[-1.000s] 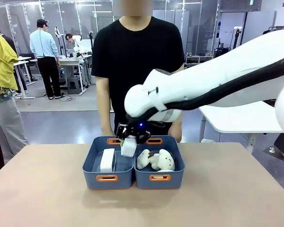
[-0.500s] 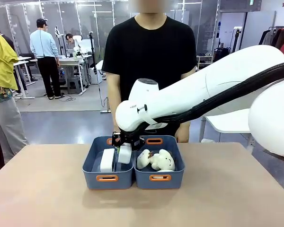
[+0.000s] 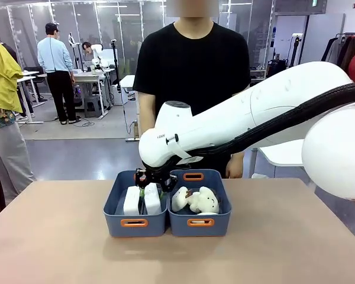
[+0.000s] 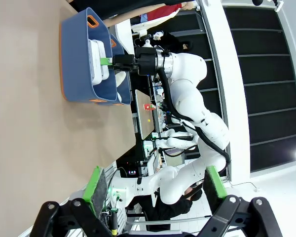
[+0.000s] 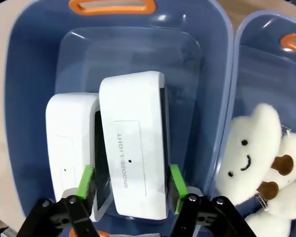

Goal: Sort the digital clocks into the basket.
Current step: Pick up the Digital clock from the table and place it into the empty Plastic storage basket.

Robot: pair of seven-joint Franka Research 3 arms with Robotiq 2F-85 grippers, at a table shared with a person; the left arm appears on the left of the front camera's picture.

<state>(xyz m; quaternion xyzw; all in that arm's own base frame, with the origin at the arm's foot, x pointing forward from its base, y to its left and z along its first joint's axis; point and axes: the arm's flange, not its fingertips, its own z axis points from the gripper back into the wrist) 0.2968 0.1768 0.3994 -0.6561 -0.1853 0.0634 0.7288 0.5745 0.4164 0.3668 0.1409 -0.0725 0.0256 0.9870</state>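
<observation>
The right wrist view looks straight down into the left basket point(image 5: 29, 74), where two digital clocks point(image 5: 135, 143) stand side by side, one printed "SNOOZE LIGHT", with a plush toy point(image 5: 256, 158) in the neighbouring bin point(image 5: 246, 54). In the front view the right arm point(image 3: 236, 124) reaches across the middle and angles down over the desk point(image 3: 59, 248), the right gripper point(image 3: 150, 198) inside the basket; its jaws flank the printed clock, green pads point(image 5: 84, 182) at its sides, but I cannot tell whether they press it. The left wrist view shows the left gripper point(image 4: 155, 190) well back from the bins with jaws wide apart, empty.
</observation>
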